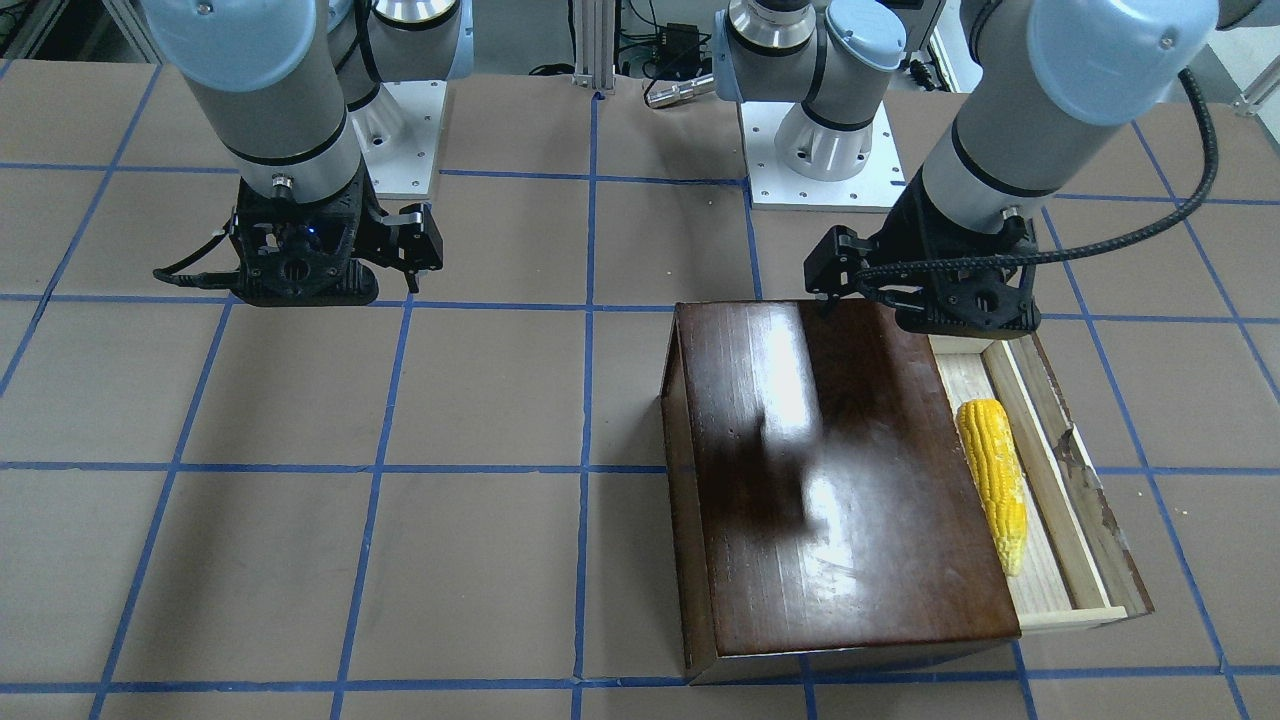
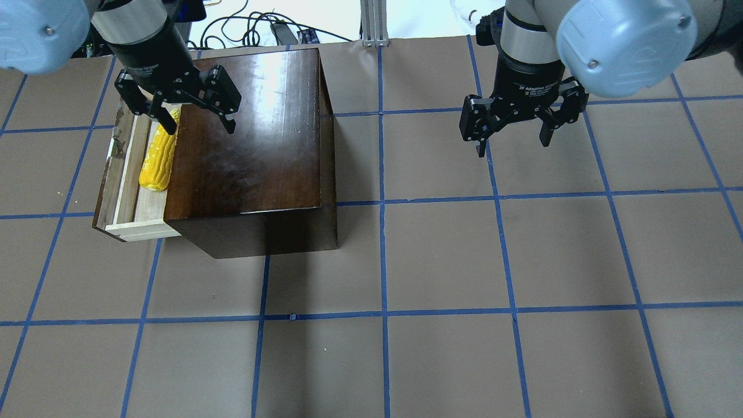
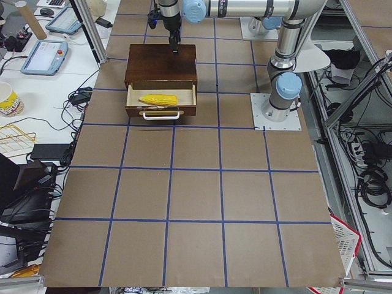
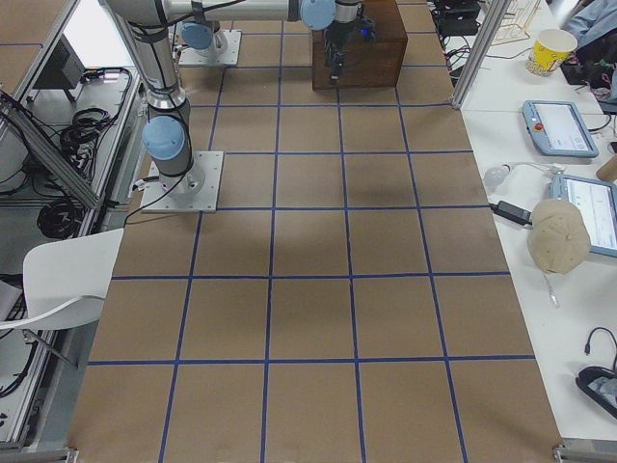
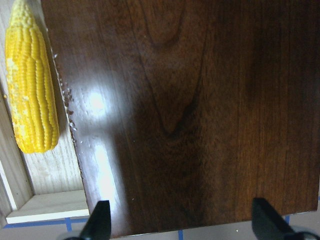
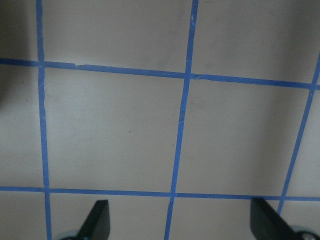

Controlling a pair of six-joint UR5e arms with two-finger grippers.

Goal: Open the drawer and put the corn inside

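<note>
1. Front-facing view: the drawer [image 1: 1090, 520] is pulled out of the cabinet [image 1: 840, 480] toward the robot's left side. The corn [image 1: 993, 480] lies inside it, with its long axis parallel to the drawer front and its paler tip pointing away from the robot.
2. Overhead view: the left gripper [image 2: 200, 123] hangs wide open and empty above the cabinet's far left corner, with one finger over the far end of the corn. The right gripper [image 2: 512, 138], also open and empty, is well apart over the bench [image 2: 441, 255]. The left arm is clearly the nearer one.
3. Left side view: the drawer front with its pale handle [image 3: 160, 114] faces the camera, and the corn lies across behind it.
4. Right side view: the cabinet hides both drawer and corn.
5. Left wrist view: the corn is at the left edge, beside the cabinet top and lower. Nothing is between the fingertips [image 5: 100, 220]. I judge the placing to be done.
6. Right wrist view: only the bench and blue tape lines [image 6: 180, 125] appear.
</note>
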